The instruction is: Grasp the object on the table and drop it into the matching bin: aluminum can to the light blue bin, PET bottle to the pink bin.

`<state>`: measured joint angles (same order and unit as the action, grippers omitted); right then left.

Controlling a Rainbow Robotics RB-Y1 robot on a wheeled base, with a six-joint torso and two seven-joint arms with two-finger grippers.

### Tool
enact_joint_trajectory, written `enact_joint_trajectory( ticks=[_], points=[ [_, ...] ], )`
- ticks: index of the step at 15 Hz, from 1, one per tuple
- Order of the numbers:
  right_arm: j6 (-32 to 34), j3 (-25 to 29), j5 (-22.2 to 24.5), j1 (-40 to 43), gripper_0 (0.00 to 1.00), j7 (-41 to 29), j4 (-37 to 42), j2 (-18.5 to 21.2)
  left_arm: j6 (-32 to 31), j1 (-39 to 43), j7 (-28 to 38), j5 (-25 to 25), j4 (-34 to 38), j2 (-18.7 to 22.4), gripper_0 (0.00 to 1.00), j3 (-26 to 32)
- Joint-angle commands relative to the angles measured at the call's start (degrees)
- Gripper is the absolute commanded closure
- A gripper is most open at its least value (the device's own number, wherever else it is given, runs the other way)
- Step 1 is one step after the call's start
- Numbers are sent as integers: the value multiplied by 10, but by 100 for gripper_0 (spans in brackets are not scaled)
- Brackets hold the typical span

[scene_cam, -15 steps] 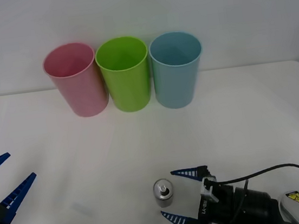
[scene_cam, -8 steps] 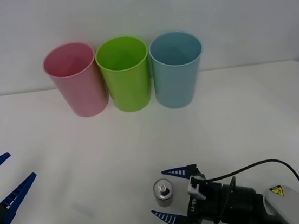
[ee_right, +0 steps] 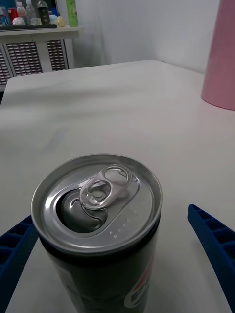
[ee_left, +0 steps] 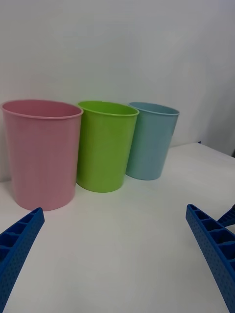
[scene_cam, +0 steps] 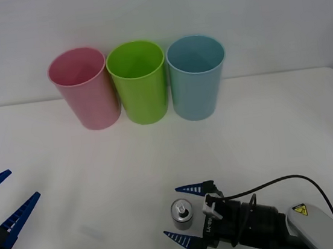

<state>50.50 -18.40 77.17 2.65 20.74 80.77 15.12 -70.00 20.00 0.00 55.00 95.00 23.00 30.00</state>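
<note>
We see the small silver-topped, dark-bodied aluminum can point(scene_cam: 182, 214) standing upright on the broad white desk point(scene_cam: 265, 136), pull tab up, toward the near edge. Around the can sits our right gripper point(scene_cam: 185, 214), its blue ribbed fingers point(scene_cam: 194, 188) spread wide, one on either side of the can and neither touching it; in the right wrist view the can point(ee_right: 100, 225) stands between the two fingers point(ee_right: 213, 242) with a clear gap only on the right. Well beyond the can, at the far edge of the desk, stand three tall plastic tubs in a row, each touching the next: the pink bin point(scene_cam: 84, 88), a green tub point(scene_cam: 139, 81) and the light blue bin point(scene_cam: 197, 75). Well to the can's left our left gripper point(scene_cam: 1, 202) hovers, its fingers wide apart, holding nothing.
</note>
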Motion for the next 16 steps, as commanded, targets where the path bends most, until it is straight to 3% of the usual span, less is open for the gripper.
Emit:
enact_joint_trajectory(
  ticks=[1, 2, 3, 12, 16],
  points=[
    [-3, -1, 0, 0, 30, 1, 0, 0, 0, 0, 0, 0, 0, 0, 0, 0],
    [-3, -1, -2, 0, 88, 4, 0, 0, 0, 0, 0, 0, 0, 0, 0, 0],
    [-3, -1, -2, 0, 100, 6, 0, 0, 0, 0, 0, 0, 0, 0, 0, 0],
    [3, 4, -18, 1, 100, 11, 4, 0, 0, 0, 0, 0, 0, 0, 0, 0],
    [-2, 15, -42, 13, 100, 0, 48, 18, 0, 0, 0, 0, 0, 0, 0, 0]
  ],
)
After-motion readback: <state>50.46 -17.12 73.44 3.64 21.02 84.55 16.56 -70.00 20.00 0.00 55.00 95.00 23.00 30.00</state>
